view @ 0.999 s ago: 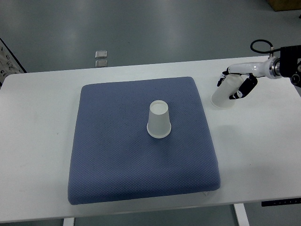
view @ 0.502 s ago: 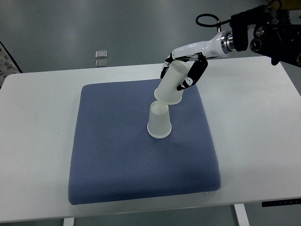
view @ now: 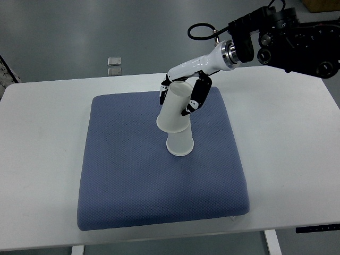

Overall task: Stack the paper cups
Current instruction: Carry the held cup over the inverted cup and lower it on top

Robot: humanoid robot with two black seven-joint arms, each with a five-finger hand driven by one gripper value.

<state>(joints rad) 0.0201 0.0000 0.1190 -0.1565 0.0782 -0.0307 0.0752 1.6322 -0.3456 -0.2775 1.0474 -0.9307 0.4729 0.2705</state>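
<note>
Fingers (view: 192, 103) of the right hand (view: 180, 95) clasp a tilted paper cup (view: 174, 109) just over the upturned cup (view: 179, 143) on the blue mat (view: 122, 170), the stack apparently not yet seated.

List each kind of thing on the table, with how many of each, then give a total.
Paper cups: 2, one standing on the pad, one held over it by the right hand
Blue pad: 1
Total: 3
</note>
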